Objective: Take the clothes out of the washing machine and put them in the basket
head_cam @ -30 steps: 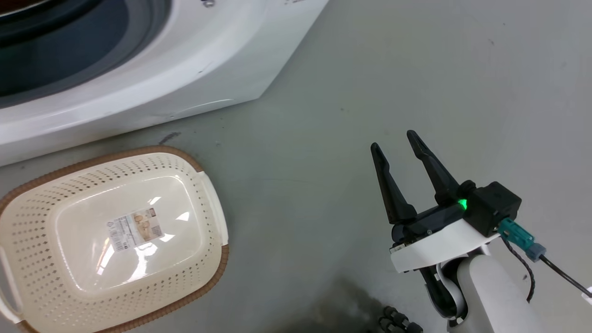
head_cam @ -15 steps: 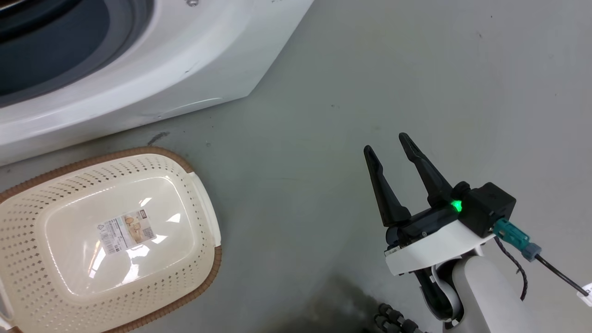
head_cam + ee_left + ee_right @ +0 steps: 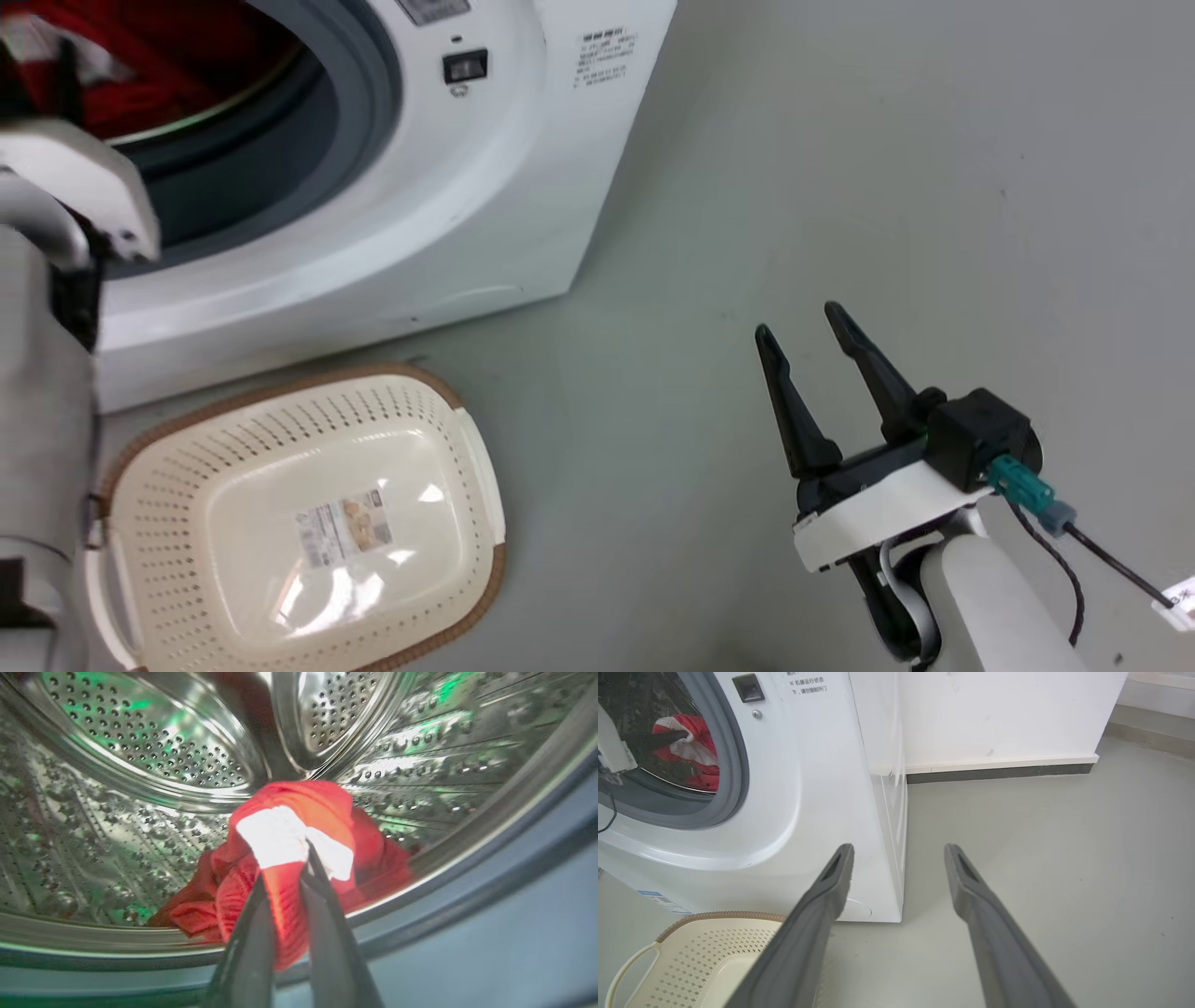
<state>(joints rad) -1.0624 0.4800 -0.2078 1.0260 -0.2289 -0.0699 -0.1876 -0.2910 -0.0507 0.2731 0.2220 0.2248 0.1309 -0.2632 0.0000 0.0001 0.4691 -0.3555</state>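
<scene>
My left gripper (image 3: 285,868) pinches the red jersey (image 3: 303,798) inside the washing machine drum (image 3: 140,742). In the head view the basket (image 3: 168,485) sits at five o'clock from it. My right gripper (image 3: 795,319) is spread, idle.

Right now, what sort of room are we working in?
Likely a laundry room or test space: a white front-loading washing machine with red clothes in its drum, a perforated basket on the grey floor before it, a white wall.

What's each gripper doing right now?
Left gripper: shut on the bright red fabric clothes inside the large white front-loading washing machine.
Right gripper: open, holding nothing.
</scene>
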